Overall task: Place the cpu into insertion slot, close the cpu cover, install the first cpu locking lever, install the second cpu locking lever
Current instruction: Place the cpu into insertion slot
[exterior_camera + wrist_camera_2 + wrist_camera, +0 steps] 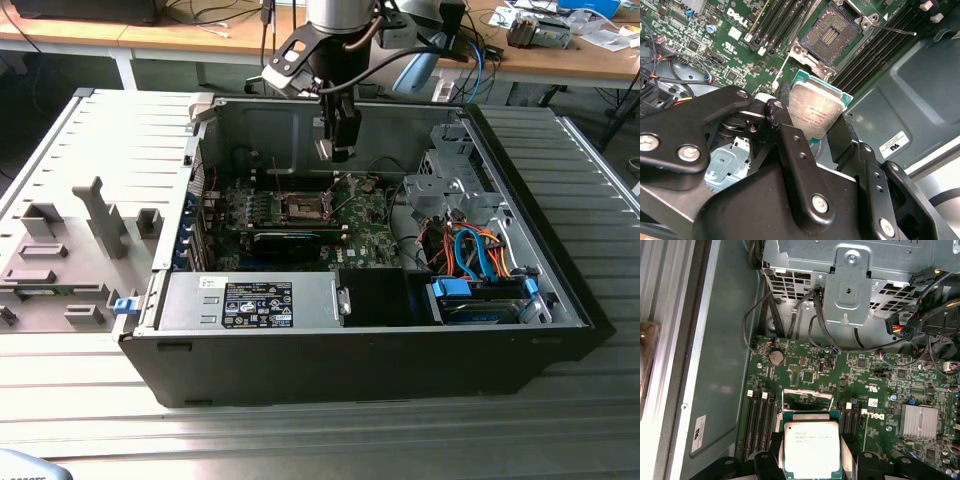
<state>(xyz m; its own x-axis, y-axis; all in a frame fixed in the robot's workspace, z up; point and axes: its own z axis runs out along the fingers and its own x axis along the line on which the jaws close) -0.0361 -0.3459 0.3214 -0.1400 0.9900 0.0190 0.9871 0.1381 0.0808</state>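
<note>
1 cpu [815, 107] clamped in the hand [812, 127], 1 insertion slot [832, 34] uncovered, apart from the cpu

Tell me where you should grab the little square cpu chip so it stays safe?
Likely by two opposite thin edges, coming from its silvery face side, as the gripper holds the cpu now. It is flat and square, so its straight parallel sides give the fingers firm seats, and the face stays untouched.

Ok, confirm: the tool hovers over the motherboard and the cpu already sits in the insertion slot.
Wrong: the cpu is gripped in the tool, clear of the bare insertion slot, as the second wrist view shows. The hovering part holds.
</note>
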